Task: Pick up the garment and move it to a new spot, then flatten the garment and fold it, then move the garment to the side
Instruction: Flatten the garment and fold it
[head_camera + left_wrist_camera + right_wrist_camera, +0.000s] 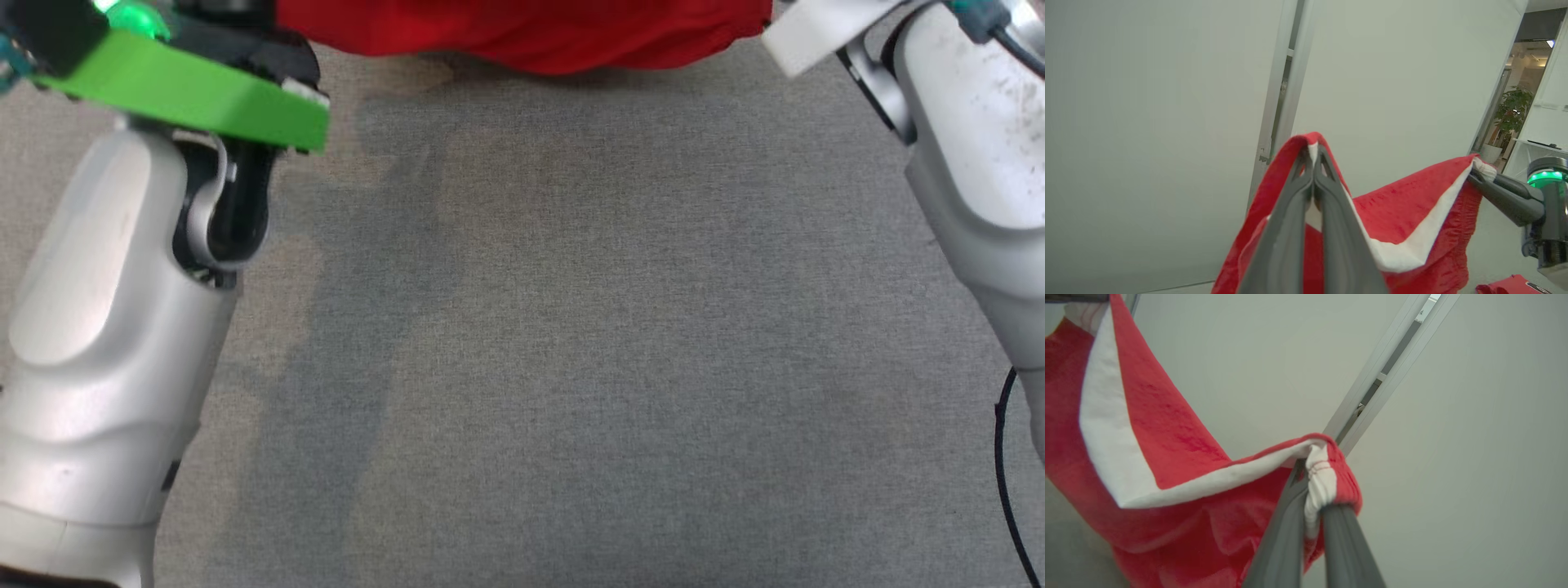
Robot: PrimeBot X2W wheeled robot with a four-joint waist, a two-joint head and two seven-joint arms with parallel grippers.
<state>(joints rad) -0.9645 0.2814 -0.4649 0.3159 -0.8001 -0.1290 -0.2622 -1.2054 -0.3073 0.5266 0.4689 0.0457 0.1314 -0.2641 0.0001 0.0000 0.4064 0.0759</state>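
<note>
Left gripper (1314,161) is pinched on one corner of the red garment (1404,208), right gripper (1312,465) on another; it is held aloft, sagging between them at the far side of the grey surface (571,327). Corners should be drawn apart evenly before lowering.

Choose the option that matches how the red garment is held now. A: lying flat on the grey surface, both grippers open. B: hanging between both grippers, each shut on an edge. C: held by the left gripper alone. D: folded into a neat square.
B: the left gripper and the right gripper each pinch an end of the garment, which sags between them.
</note>
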